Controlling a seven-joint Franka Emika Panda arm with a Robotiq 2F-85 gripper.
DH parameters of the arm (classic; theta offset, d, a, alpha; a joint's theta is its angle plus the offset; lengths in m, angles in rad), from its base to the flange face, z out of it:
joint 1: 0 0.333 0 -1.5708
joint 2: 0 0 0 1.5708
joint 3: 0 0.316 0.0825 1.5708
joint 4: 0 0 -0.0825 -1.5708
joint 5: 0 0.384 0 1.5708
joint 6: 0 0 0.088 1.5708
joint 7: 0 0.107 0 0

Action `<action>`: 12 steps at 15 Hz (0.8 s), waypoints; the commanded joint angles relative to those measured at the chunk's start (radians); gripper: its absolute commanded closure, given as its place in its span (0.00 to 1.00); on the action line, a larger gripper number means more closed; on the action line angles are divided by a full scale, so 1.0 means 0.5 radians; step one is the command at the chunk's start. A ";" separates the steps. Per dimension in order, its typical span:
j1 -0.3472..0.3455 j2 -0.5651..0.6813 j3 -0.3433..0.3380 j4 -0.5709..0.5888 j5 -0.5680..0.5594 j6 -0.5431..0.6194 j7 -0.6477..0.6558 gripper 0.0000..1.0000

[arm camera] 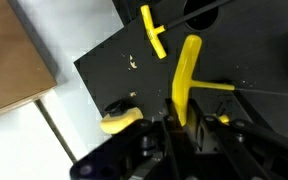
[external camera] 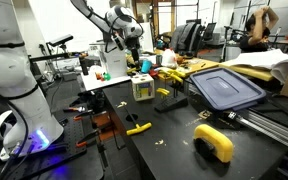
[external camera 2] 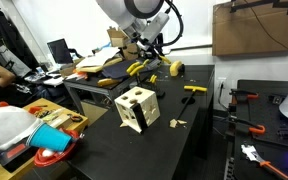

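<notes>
— Closest to the wrist camera sits our hand (arm camera: 184, 135), drawn in on the near end of a yellow bar (arm camera: 187, 75); we read it as pinching that bar.
— Which way does the bar run?
— Its long axis points straight out from the hand, above the black surface (arm camera: 109, 85).
— And past its tip?
— We see a loose yellow T-piece (arm camera: 152, 32) lying flat, apart from the bar, near the surface's edge. In an exterior view, a holed wooden cube (external camera 2: 137, 108) stands mid-surface, well apart from our hand.
</notes>
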 commanded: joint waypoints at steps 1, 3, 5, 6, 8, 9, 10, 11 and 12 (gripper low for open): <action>0.026 0.223 -0.018 0.250 0.001 -0.067 -0.101 0.96; 0.045 0.315 -0.026 0.350 0.011 -0.079 -0.127 0.96; 0.071 0.393 -0.033 0.441 0.012 -0.090 -0.125 0.96; 0.083 0.429 -0.037 0.481 0.013 -0.096 -0.127 0.96; 0.110 0.491 -0.047 0.549 0.017 -0.113 -0.133 0.96; 0.123 0.519 -0.051 0.575 0.019 -0.127 -0.137 0.96; 0.137 0.547 -0.055 0.599 0.030 -0.158 -0.152 0.96; 0.147 0.569 -0.058 0.618 0.041 -0.197 -0.170 0.96; 0.159 0.589 -0.059 0.629 0.047 -0.245 -0.199 0.96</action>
